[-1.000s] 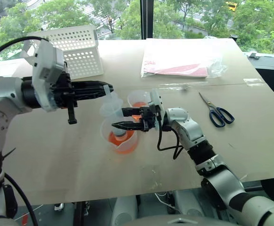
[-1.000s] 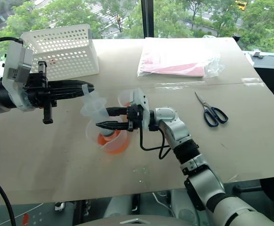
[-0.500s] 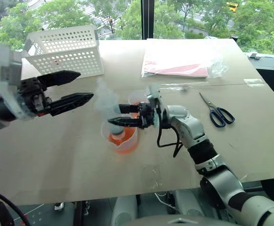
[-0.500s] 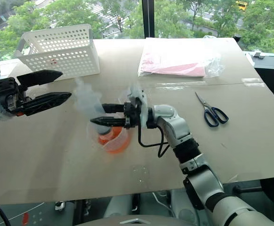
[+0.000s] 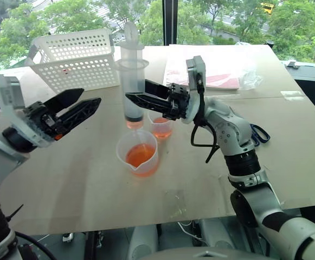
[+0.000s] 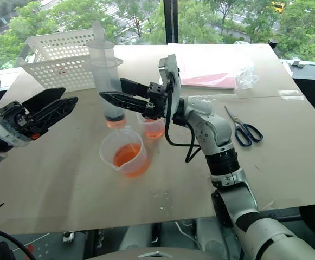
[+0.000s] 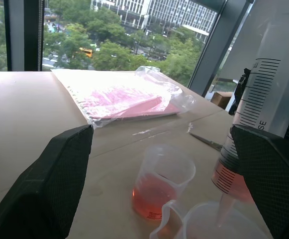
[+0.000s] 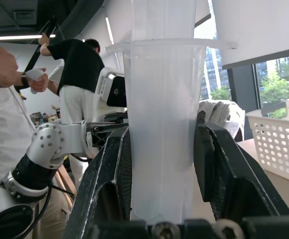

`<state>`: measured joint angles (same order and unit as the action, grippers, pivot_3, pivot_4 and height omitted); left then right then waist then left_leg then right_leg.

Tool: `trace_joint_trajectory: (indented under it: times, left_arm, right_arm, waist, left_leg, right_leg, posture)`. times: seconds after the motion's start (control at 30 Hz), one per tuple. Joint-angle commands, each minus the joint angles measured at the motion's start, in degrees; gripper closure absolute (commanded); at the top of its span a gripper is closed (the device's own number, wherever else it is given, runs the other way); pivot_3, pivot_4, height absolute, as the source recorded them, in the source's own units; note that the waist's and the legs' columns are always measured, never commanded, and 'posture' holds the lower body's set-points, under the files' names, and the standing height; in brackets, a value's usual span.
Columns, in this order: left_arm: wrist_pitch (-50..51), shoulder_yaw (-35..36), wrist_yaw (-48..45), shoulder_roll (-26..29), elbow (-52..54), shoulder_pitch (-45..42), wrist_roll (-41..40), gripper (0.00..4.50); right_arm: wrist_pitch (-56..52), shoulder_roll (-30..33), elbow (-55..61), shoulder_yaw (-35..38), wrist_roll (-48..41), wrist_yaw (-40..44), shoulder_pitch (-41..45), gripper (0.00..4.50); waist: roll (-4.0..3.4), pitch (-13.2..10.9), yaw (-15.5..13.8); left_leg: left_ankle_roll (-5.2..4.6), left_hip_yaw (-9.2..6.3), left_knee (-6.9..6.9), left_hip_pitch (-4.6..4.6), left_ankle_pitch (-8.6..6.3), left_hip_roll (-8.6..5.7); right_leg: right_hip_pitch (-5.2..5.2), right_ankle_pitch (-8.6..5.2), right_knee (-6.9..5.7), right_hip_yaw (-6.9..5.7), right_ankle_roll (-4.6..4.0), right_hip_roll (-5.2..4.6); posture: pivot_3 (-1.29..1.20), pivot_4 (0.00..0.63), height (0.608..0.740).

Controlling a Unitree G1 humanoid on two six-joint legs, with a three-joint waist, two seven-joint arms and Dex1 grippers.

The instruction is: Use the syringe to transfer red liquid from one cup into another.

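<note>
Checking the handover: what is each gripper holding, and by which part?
The right gripper clamps the syringe by its barrel, just below the flange. The left gripper is open and holds nothing.

The left arm reaches in from the left side, its forearm angled up toward the middle of the table, and the left gripper [image 5: 76, 107] stands with its two black fingers spread wide, holding nothing, tips aimed toward the right arm. The right arm rises from the lower right, bends at the elbow and folds back across to the left, so that its wrist sits raised above the table. The right gripper [image 5: 138, 99] points leftward and slightly upward, its black fingers [image 8: 219, 164] clamped on either side of the syringe [image 5: 132, 81], which stands upright between them with its plunger at the top.
</note>
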<state>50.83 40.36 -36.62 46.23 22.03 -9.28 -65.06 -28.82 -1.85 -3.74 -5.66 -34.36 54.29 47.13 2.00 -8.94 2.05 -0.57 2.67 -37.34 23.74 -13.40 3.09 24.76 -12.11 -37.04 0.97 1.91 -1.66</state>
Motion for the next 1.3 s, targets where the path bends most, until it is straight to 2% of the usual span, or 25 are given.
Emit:
trace_joint_trajectory:
  times: [0.03, 0.63, 0.8, 0.9, 1.0, 1.1, 1.3]
  left_arm:
    - [-1.81, 0.41, 2.07, -0.73, 1.64, -0.43, -1.30, 0.00]
    - [-4.90, -2.34, 6.86, -3.74, 3.90, 0.39, -2.37, 0.00]
    - [-6.84, -3.98, 7.04, -4.03, 3.74, -0.68, -0.60, 0.00]
    - [-7.95, -4.52, 7.83, -2.74, 2.47, -3.65, 0.02, 0.00]
    - [-9.63, -6.58, 6.07, -0.31, 1.16, -6.43, 4.17, 0.00]
    - [-11.69, -10.49, 2.16, 3.54, -0.81, -11.04, 8.43, 0.00]
    - [-15.85, -21.00, -7.52, 9.07, -9.10, -21.26, 18.22, 0.00]
  right_arm:
    - [-0.92, -0.27, 3.49, 1.02, -2.39, -1.32, 1.31, 3.15]
    - [-0.69, 1.32, 5.40, -1.80, -1.01, -3.09, -1.23, 3.15]
    - [-2.48, 1.53, 5.42, 1.42, -3.58, -5.40, 1.33, 3.15]
    - [0.28, 2.52, 1.74, 3.37, -1.70, -6.77, 4.67, 3.15]
    - [2.96, 4.93, -4.00, 3.58, 2.13, -7.22, 7.91, 3.15]
    - [10.98, 6.83, -11.67, 1.39, 7.90, -4.26, 8.68, 3.15]
    - [23.33, 5.07, -25.88, 0.88, 13.86, -2.08, 10.32, 3.15]
  waist:
    - [0.00, 0.00, 0.00]
    - [0.01, 0.00, 0.00]
    - [0.01, 0.00, -0.01]
    - [0.00, 0.00, -0.12]
    - [0.01, 0.01, -0.11]
    - [0.04, 0.02, -0.22]
    - [-0.06, -0.05, 0.16]
  left_leg:
    - [0.00, -0.01, 0.01, 0.00, 0.00, 0.00]
    - [0.00, -0.01, 0.01, 0.00, 0.00, 0.00]
    - [0.00, -0.01, 0.01, 0.00, 0.00, 0.00]
    - [0.00, -0.02, 0.01, 0.03, 0.00, -0.02]
    - [0.00, -0.03, -0.01, 0.01, 0.00, -0.03]
    - [0.00, -0.02, 0.00, 0.01, 0.00, -0.05]
    - [0.00, 0.05, 0.09, 0.05, 0.00, -0.06]
  right_leg:
    - [0.00, 0.00, 0.00, -0.01, 0.00, 0.00]
    - [0.00, 0.00, 0.01, -0.01, 0.00, 0.01]
    - [0.00, 0.00, 0.02, -0.01, 0.00, 0.02]
    - [0.00, 0.00, 0.03, -0.01, 0.00, 0.02]
    - [-0.01, 0.00, 0.04, -0.01, 0.00, 0.05]
    - [-0.02, 0.00, 0.07, -0.01, 0.00, 0.05]
    - [0.01, 0.00, 0.15, 0.06, 0.01, 0.06]
  posture:
    - [0.00, 0.150, 0.740]
    - [0.00, 0.150, 0.740]
    - [0.00, 0.150, 0.740]
    - [0.00, 0.150, 0.740]
    - [0.00, 0.150, 0.740]
    - [0.00, 0.150, 0.740]
    - [0.00, 0.150, 0.740]
